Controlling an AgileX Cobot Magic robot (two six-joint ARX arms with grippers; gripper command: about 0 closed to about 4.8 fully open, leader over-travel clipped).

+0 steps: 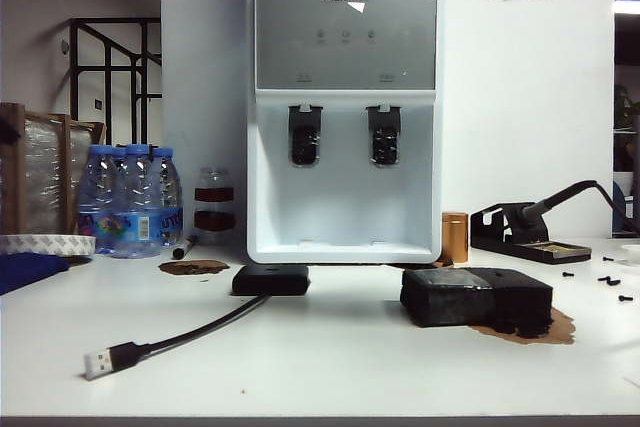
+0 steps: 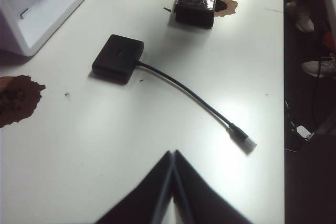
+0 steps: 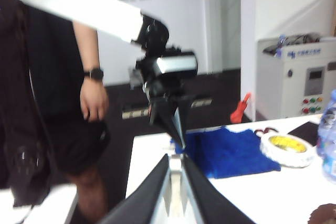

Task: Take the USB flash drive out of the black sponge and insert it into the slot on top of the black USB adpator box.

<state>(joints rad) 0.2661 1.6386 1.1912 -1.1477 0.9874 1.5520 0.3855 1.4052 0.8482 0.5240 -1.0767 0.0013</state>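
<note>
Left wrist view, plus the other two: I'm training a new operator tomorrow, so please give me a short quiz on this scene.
1. True or false: the black USB adpator box touches the black sponge.
2. The silver plug on the box's cable is: A) lying on the table; B) stuck in the sponge; C) pushed into the box's slot.
3. Fill in: the left end effector, hovering over the table above the cable, and the right end effector, raised and facing the left arm, both have their jaws ____.
Key: 1 false, they sit apart; 2 A; 3 shut.
</note>
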